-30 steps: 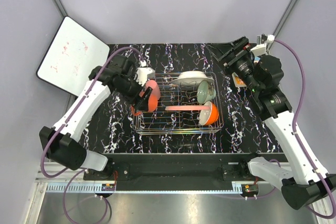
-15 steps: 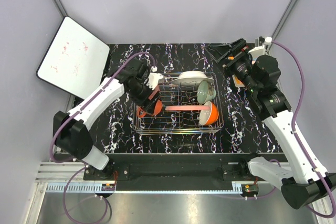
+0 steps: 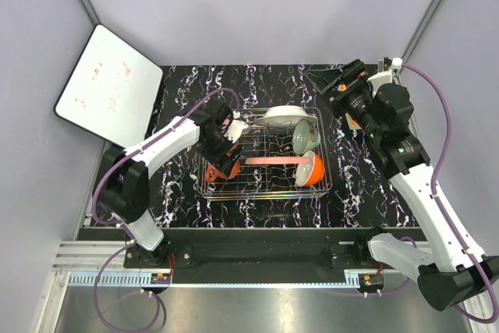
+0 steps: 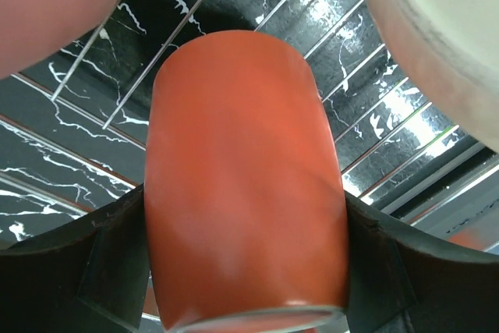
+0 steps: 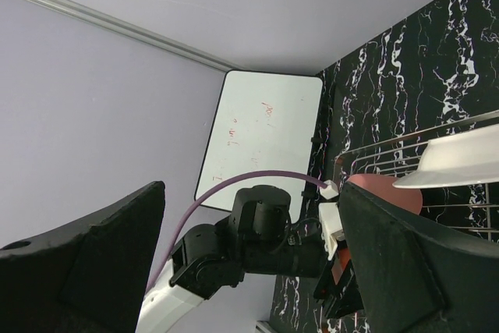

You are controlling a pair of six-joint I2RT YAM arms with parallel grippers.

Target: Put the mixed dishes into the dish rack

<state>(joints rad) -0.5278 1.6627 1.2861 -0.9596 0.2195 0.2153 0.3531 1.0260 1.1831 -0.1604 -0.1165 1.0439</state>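
Note:
My left gripper [image 3: 222, 159] is shut on the orange handled mug [image 3: 226, 163], which lies on its side between the pads [image 4: 109, 271] low over the left end of the dish rack [image 3: 265, 186]. The mug [image 4: 245, 185] fills the left wrist view above the rack wires [image 4: 156, 44]. A white plate [image 3: 282, 115], a mint-green bowl [image 3: 306, 135], a pink plate [image 3: 273, 161] and an orange bowl [image 3: 313, 169] stand in the rack. My right gripper [image 3: 337, 83] hangs open and empty, raised beyond the rack's far right corner.
A white board [image 3: 109, 83] leans off the table's far left corner. A pink rounded dish [image 4: 47, 5] and a cream-coloured rim [image 4: 444, 37] sit close on either side of the mug. The left arm [image 5: 257, 239] shows between my right fingers.
My left gripper has carried the mug down, low over the rack's left end. The right arm shifted only slightly.

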